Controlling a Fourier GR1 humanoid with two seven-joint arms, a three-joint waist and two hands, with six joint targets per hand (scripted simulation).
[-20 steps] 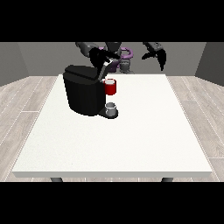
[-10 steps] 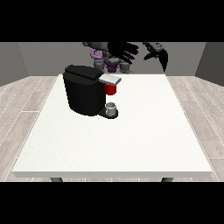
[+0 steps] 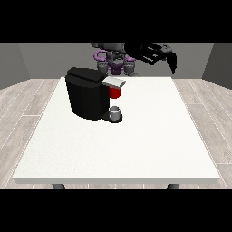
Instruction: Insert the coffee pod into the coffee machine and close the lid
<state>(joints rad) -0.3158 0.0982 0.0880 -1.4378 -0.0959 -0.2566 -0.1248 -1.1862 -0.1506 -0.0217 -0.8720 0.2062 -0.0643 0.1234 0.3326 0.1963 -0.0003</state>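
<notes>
The coffee machine stands on the white bench, at the rear left portion of the surface as seen from the front view. Its body is black. The lid is a grey flap lying nearly level across the top front of the machine, in the lowered position. Directly below the lid a red part, which appears to be the coffee pod or its holder, shows at the front of the machine. Under it a small grey cup sits on the machine's base.

Both robot hands are visible, overlapping at the view's right, raised above the rear edge of the bench. They are black. Their fingers appear to be spread, and nothing is seen between them. The second robot hand shows to the right of the robot's torso behind the machine.

Relative to the robot hands, the coffee machine lies lower and toward the view's left, well apart from them. The lid and the red part are the machine's nearest parts to the robot hands, and neither is touched by them.
</notes>
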